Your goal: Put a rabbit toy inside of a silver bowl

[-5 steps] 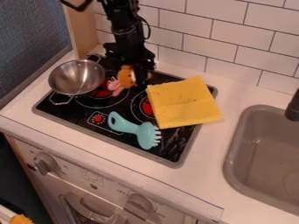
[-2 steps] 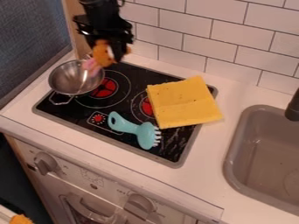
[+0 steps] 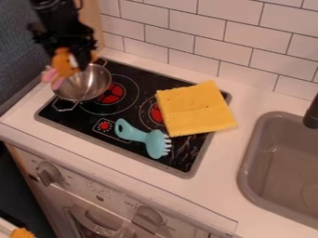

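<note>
Surface: here's the black cooktop (image 3: 84, 122), set into a pale counter (image 3: 217, 160), with red burner marks showing on its glass.
Room: white tiled wall (image 3: 223, 37) behind the cooktop, wooden panel (image 3: 92, 28) beyond its far left corner; oven knobs (image 3: 48, 173) sit on the front panel below it.
Sink: over to the right of the cooktop, grey basin (image 3: 279, 162), dark tap (image 3: 312, 115) at its edge.
Cloth: yellow (image 3: 195, 109), spread on the cooktop's right side and lapping past its right edge.
Brush: the turquoise one (image 3: 154, 144) lies near the cooktop's front edge, bristles to the right.
Edges and room: glass runs between bowl and cloth across the cooktop's middle, and a strip of counter separates its right edge from the sink.
Silver bowl: and there it is (image 3: 90, 88), on the cooktop's left end, one wire handle to the front, one to the back.
Gripper: up above the cooktop's far left corner (image 3: 76, 62), fingers closed onto the toy, parted only by its body.
Rabbit toy: aloft in that grip (image 3: 61, 63), overlapping the bowl's back-left rim in view; its height I can't tell. Pink ends point down and left of the cooktop, long axis slanting that way from the orange part.
</note>
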You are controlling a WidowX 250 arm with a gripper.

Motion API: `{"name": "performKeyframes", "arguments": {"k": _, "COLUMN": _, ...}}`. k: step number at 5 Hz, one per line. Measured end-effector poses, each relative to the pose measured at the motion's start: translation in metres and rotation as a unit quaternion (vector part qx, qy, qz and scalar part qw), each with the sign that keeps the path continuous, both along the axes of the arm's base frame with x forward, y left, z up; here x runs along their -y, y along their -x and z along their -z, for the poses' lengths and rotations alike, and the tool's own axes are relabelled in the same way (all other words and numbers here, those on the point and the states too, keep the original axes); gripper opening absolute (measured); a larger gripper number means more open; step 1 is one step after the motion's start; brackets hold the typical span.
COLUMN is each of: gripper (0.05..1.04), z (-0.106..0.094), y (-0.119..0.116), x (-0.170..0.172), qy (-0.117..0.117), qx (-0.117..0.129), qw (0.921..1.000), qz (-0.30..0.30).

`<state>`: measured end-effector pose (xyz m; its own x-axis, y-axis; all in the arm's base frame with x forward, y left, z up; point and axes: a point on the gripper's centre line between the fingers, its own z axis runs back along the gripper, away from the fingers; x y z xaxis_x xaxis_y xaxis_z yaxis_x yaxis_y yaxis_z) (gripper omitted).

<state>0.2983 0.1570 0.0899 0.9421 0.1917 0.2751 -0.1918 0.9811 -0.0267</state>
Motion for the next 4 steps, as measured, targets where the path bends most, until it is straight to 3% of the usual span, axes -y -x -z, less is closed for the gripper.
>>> {"name": "performKeyframes", "arguments": {"k": 1, "gripper": 0.577, "z": 0.003, "y": 0.004, "x": -0.015, "qy": -0.002, "qx": 0.008, "qw": 0.9998, "qz": -0.020}}
{"name": "performKeyframes", "arguments": {"k": 2, "gripper": 0.577, "z": 0.027, "y": 0.001, "x": -0.019, "qy": 0.015, "qx": -0.004, "qw": 0.9995, "qz": -0.029}}
{"name": "performKeyframes", "arguments": {"k": 3, "gripper": 0.577, "z": 0.037, "y": -0.009, "x": -0.024, "qy": 0.017, "qx": -0.005, "qw": 0.9993, "qz": -0.033}}
{"name": "performKeyframes", "arguments": {"k": 4, "gripper": 0.577, "z": 0.051, "y": -0.017, "x": -0.024, "qy": 0.016, "qx": -0.021, "qw": 0.9992, "qz": -0.028}}
